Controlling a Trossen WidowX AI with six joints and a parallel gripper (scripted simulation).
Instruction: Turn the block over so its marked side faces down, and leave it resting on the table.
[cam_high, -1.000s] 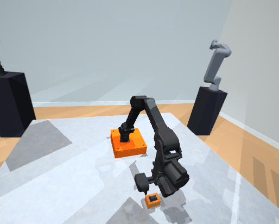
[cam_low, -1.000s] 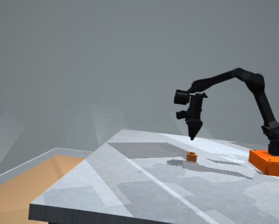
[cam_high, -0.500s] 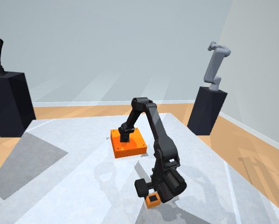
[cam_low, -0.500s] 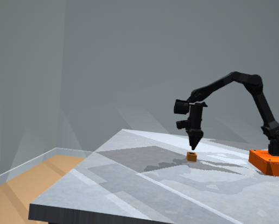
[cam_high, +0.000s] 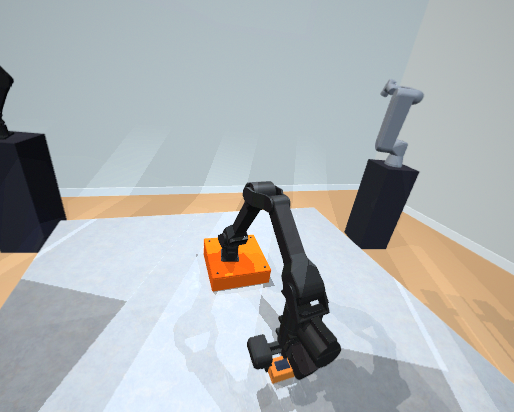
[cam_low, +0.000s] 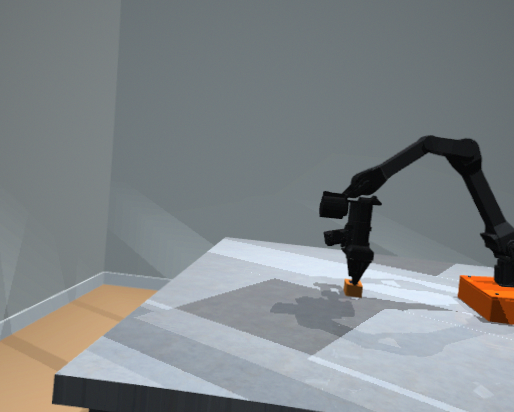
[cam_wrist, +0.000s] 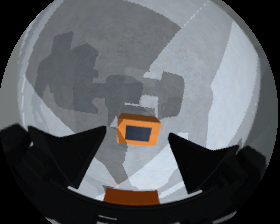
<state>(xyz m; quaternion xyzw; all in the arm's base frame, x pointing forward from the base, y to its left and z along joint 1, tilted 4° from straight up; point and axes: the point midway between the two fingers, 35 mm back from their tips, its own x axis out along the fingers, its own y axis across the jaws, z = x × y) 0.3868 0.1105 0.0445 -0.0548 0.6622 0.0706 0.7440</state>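
Observation:
The small orange block (cam_high: 275, 376) (cam_low: 353, 289) (cam_wrist: 121, 137) lies on the table (cam_high: 125, 250) (cam_low: 225, 360), its dark rectangular mark (cam_high: 282, 365) (cam_wrist: 138, 133) facing up. My gripper (cam_low: 355, 282) (cam_wrist: 138, 133) points down over the block, open and empty. In the wrist view the block shows between the two fingertips, with a gap on each side. In the exterior view the fingertips are at about the height of the block's top. In the top view the gripper body hides the fingertips and part of the block.
The arm's orange base (cam_high: 240, 280) (cam_low: 480, 300) (cam_wrist: 131, 196) stands on the table behind the block. Beyond the table, a grey arm (cam_high: 394, 120) stands on a dark pedestal (cam_high: 380, 205), and another dark pedestal (cam_high: 30, 190) is at the left. The table's edge (cam_low: 150, 392) shows in the exterior view.

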